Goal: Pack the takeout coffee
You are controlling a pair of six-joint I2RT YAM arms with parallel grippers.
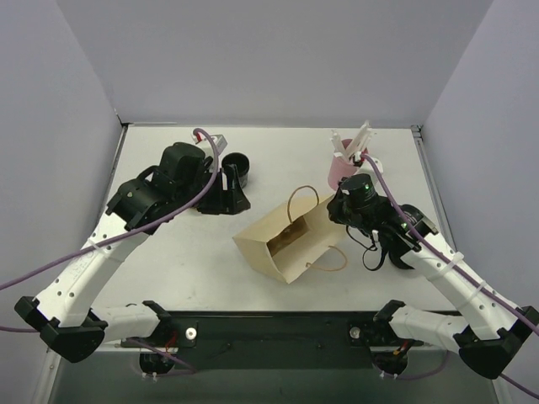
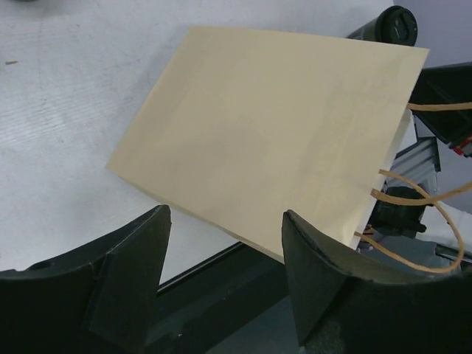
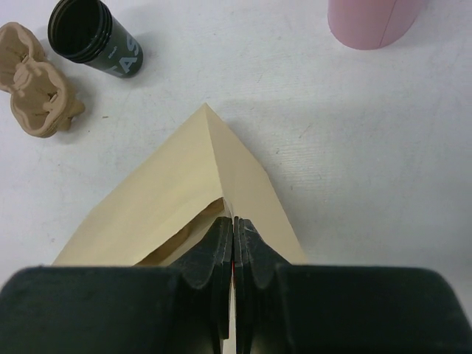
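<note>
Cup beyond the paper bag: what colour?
Pink. The cup, past the paper bag, shows best in the right wrist view.

Right wrist view: top edge cuts pink cup (image 3: 372, 22), only part of body in frame. Left edge cuts tan moulded-pulp piece (image 3: 37, 81). Print on black cup (image 3: 92, 37) curves out of sight, only "AS" legible. Near half of paper bag (image 3: 184, 192) hidden behind right gripper (image 3: 234, 225); interior mostly unseen.
Left wrist view: right edge cuts bag handles (image 2: 417, 221).
Top view: white item (image 1: 358, 139) behind pink cup too small to identify; black cup partly hidden behind left arm (image 1: 181, 181).
</note>
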